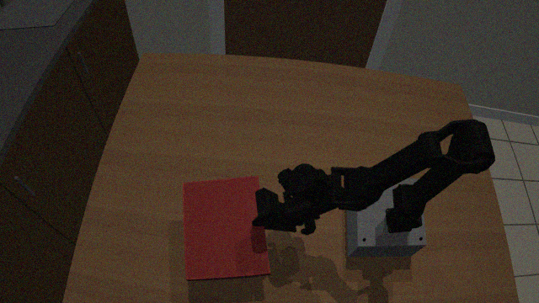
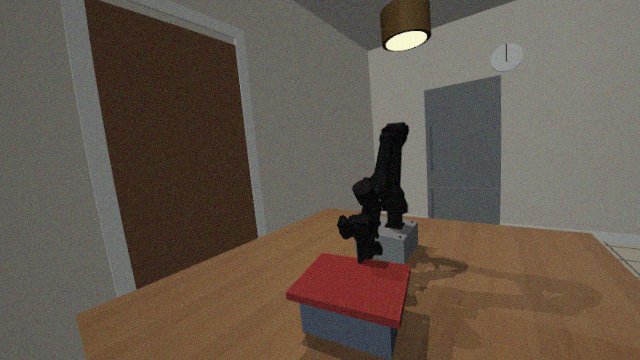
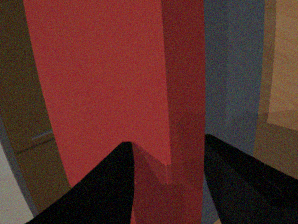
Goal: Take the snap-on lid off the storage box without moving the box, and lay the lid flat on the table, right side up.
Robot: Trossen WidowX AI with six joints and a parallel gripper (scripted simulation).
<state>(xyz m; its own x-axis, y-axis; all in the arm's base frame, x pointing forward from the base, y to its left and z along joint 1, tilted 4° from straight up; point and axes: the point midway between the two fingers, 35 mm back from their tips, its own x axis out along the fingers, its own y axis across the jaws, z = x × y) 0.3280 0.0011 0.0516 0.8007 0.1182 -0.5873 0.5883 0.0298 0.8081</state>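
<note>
The red lid [image 1: 223,227] [image 2: 350,285] [image 3: 100,75] lies right side up on top of the blue storage box [image 2: 345,327] [image 3: 232,75]; I cannot tell whether there is a small gap between them. My gripper [image 1: 258,220] [image 2: 361,260] [image 3: 166,147] is shut on the lid's edge on the side facing the arm base. In the wrist view one finger is over the lid's top face and the other is beside its rim, next to the box wall. In the top view the lid hides the box.
The box stands on the wooden table [image 1: 274,109] [image 2: 500,270]. The arm's grey base block [image 1: 381,240] [image 2: 392,247] stands on the table to the right of the box in the top view. The arm reaches across between them. Dark cabinets [image 1: 46,168] stand beyond the table's left edge.
</note>
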